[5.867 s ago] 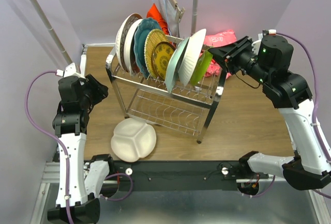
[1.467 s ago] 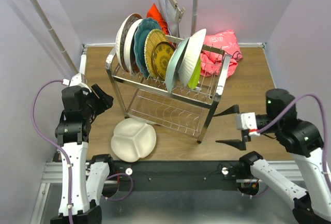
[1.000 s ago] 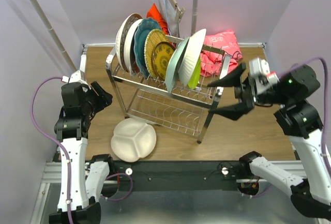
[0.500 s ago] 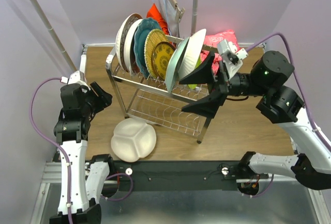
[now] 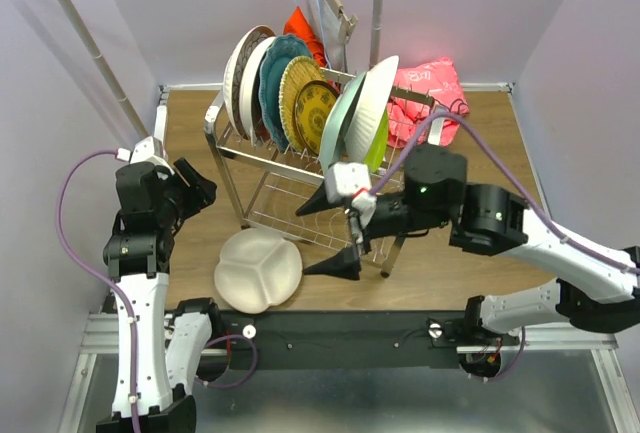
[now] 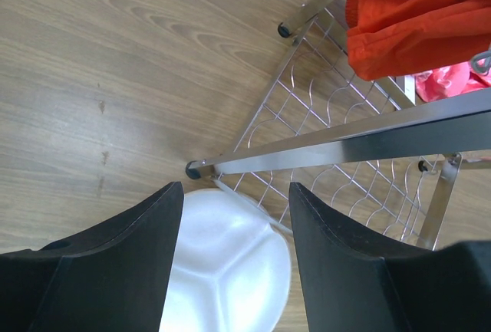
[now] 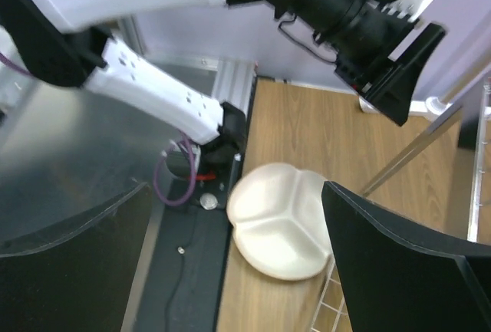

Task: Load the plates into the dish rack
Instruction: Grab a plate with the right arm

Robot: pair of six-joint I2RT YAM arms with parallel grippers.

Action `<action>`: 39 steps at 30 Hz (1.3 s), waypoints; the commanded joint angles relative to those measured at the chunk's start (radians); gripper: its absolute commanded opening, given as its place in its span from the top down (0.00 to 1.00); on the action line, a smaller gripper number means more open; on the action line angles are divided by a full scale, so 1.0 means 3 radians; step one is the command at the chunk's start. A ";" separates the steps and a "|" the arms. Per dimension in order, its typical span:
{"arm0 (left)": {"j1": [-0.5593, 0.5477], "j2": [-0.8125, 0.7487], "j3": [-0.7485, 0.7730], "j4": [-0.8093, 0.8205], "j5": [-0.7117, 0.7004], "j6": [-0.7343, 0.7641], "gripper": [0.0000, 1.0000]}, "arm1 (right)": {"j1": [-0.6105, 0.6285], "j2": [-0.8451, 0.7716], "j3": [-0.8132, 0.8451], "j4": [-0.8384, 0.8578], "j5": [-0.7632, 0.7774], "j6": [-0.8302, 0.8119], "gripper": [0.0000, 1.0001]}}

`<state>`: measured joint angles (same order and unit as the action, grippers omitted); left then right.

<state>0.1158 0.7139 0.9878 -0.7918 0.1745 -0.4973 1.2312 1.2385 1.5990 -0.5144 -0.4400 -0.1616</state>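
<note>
Wooden surface (image 5: 480,243) is carrying everything. White-poled clothes rail (image 5: 93,45) is standing back left, its crossbar running above the rack. Two-tier steel dish rack (image 5: 285,208) is sitting mid-surface at an angle, with its upper tier holding a row of plates on edge. Right arm (image 5: 520,228) is reaching across in front of the rack's near right leg. Right hand (image 5: 302,243) is pointing left with fingers spread wide, gripping nothing, and hanging above the surface just right of the loose plate. Left hand (image 5: 195,185) is hovering beside the rack's left end, fingers apart too, nothing between them. Pink cloth (image 5: 425,88) is lying bunched behind the rack's right end; orange cloth (image 5: 300,25) is showing behind its back edge. In the rack, left to right, are standing: dark-rimmed white plate (image 5: 243,68), teal plate (image 5: 278,73), yellow patterned plate (image 5: 310,103), pale aqua plate (image 5: 340,123), plain white plate (image 5: 368,103), lime green plate (image 5: 378,148). White divided plate (image 5: 258,270) is lying flat on the surface just beside the rack's front left foot, outside the rack, with neither hand touching it.
</note>
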 commanded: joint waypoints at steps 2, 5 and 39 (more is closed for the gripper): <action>-0.0008 -0.0069 0.0179 -0.0009 -0.0065 0.0093 0.33 | 0.0411 0.0365 0.0049 -0.0427 0.0791 -0.0775 0.00; -0.0008 -0.0079 0.0220 -0.0015 -0.0096 0.0108 0.33 | 0.0584 0.0560 0.0070 -0.0530 0.1051 -0.0969 0.00; -0.0008 -0.0447 0.0435 -0.0153 -0.0556 0.0154 0.31 | 0.1086 0.1885 -0.1091 -0.0091 0.2070 -0.2264 0.08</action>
<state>0.1158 0.6018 1.1217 -0.8139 0.0517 -0.4583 1.5478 1.7744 1.3289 -0.6228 0.1204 -0.8391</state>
